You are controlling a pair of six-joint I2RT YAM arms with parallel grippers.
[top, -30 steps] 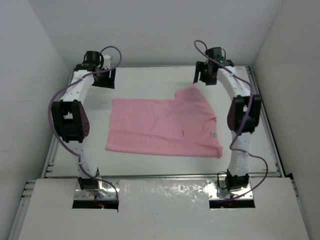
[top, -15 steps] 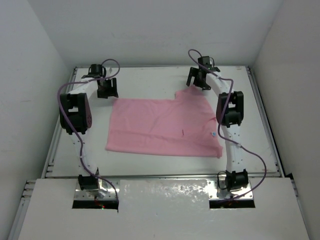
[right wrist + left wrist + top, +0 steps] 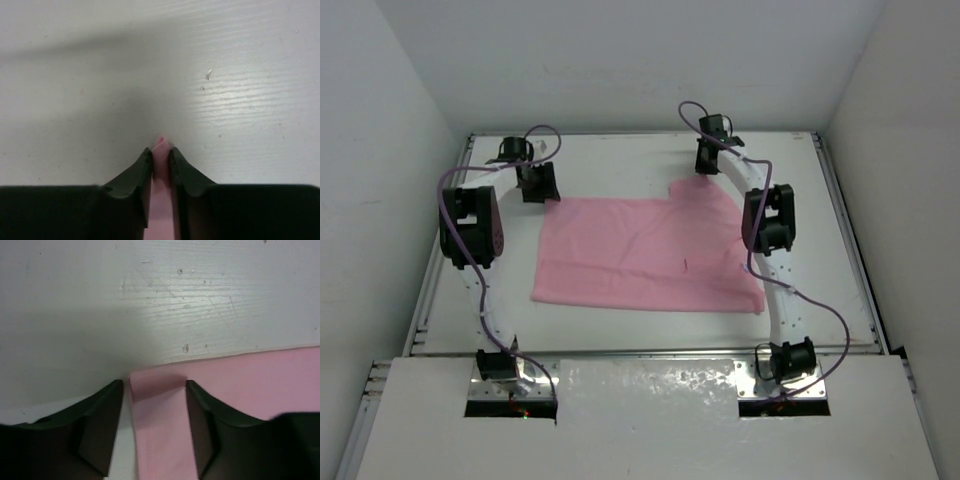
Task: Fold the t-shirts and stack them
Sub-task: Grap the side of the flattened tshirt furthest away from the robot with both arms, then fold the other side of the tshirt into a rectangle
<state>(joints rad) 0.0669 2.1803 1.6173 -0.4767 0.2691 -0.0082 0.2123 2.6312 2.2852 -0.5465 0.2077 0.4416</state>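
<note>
The light-pink t-shirt (image 3: 640, 250) lies spread flat in the middle of the white table. My left gripper (image 3: 540, 188) sits low at the shirt's far left corner. In the left wrist view that gripper (image 3: 154, 385) is open, its jaws astride the pink corner (image 3: 160, 430); the right finger (image 3: 200, 430) touches the cloth and the left one stands clear of it. My right gripper (image 3: 706, 166) is at the far right corner. In the right wrist view it (image 3: 160, 152) is shut on a thin fold of the t-shirt (image 3: 160, 210), whose tip pokes out past the fingertips.
The white table (image 3: 620, 160) has raised rails along its left, right and far edges, with walls close behind. The right arm's dark elbow (image 3: 767, 220) hangs over the shirt's right edge. The left arm's elbow (image 3: 470, 228) is left of the shirt.
Both grippers came down and inward to the shirt's far corners. The right jaws closed on the cloth. The left jaws narrowed around the corner.
</note>
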